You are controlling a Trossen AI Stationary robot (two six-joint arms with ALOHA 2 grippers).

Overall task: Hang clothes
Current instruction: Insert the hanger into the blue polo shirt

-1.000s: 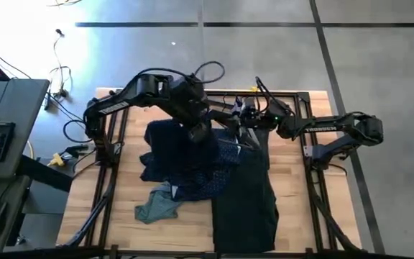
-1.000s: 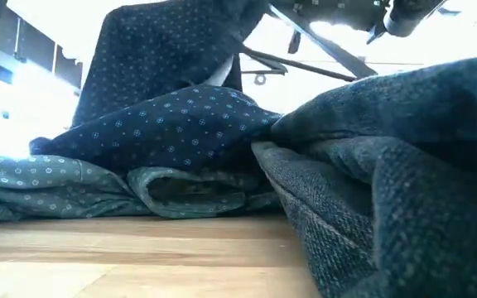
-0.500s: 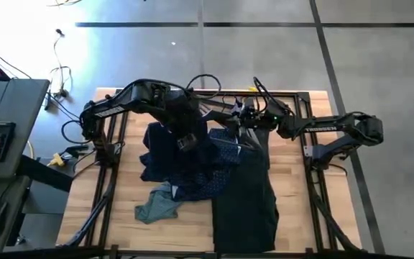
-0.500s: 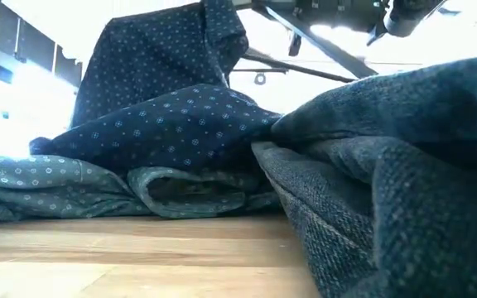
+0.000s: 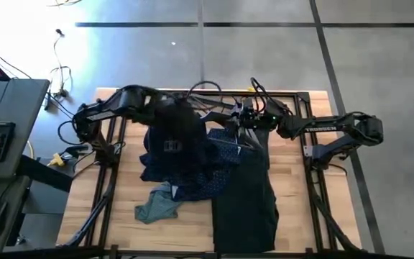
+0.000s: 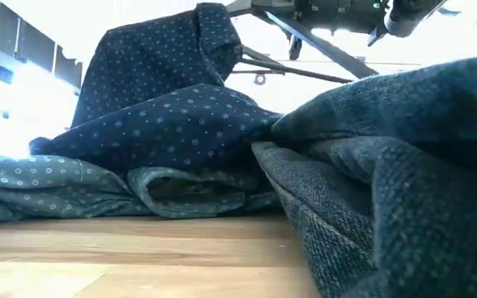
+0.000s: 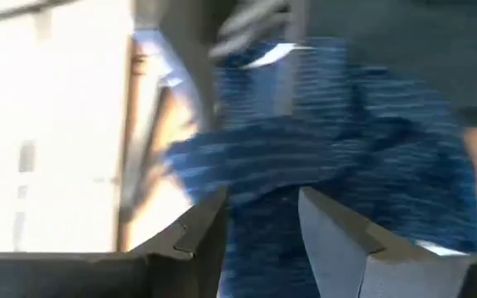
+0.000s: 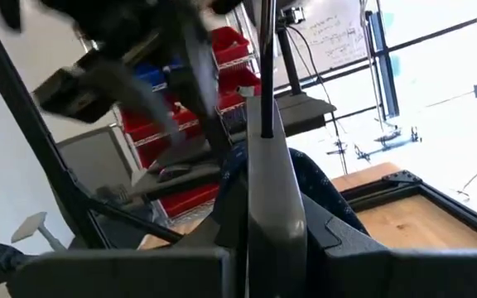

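Two hands at upper centre: left hand (image 5: 172, 146), fingers parted and empty, directly over navy shirt (image 5: 192, 169); right hand (image 5: 240, 120), clamped on hanger (image 8: 265, 70), just right.

A navy dotted shirt (image 6: 164, 116) rises at upper left, a teal shirt (image 6: 81, 190) lies beneath, and black trousers (image 6: 387, 182) fill the right on the desk (image 6: 139, 261).

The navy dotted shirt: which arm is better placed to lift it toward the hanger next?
Probably the left: its claw stands open right at the navy dotted shirt, while the right claw is shut on the hanger.
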